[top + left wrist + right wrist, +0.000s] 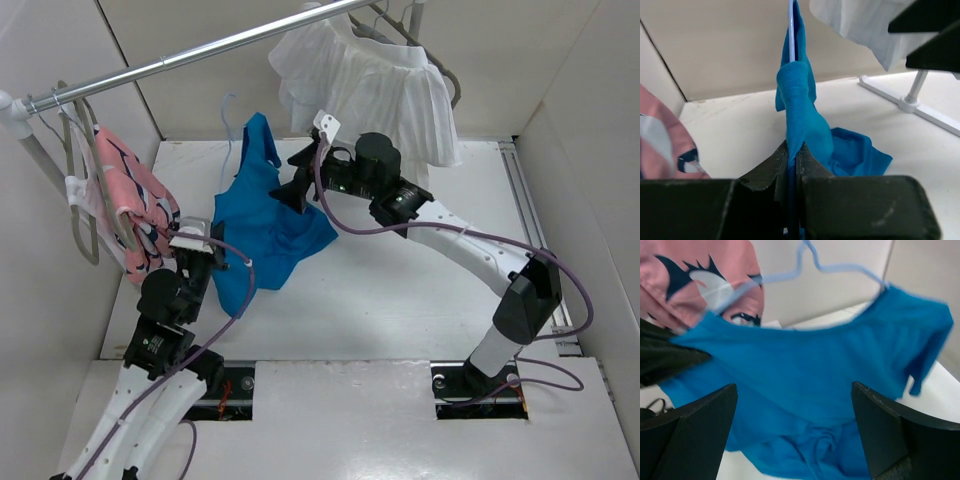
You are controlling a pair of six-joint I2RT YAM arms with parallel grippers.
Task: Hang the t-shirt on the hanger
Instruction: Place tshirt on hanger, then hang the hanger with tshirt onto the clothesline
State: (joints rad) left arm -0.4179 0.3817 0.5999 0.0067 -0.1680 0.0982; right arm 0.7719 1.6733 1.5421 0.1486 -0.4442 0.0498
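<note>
The blue t-shirt (pixel 262 222) hangs over the thin pale-blue hanger (pixel 229 112), its lower part crumpled on the table. My left gripper (pixel 218 262) is shut on the t-shirt's near shoulder and the hanger arm inside it (pixel 792 150). My right gripper (pixel 293 186) is open, its fingers wide apart, right beside the shirt's far side. In the right wrist view the t-shirt (pixel 810 385) fills the gap between my open fingers (pixel 700 430) and the hanger hook (pixel 810 260) rises above it. In the left wrist view the hanger (pixel 791 30) stands straight up.
A pink striped garment (pixel 125 195) hangs on the rail (pixel 190 55) at the left. A white pleated garment (pixel 370 85) hangs at the back right. The white rack base (pixel 910 107) lies on the table at the right.
</note>
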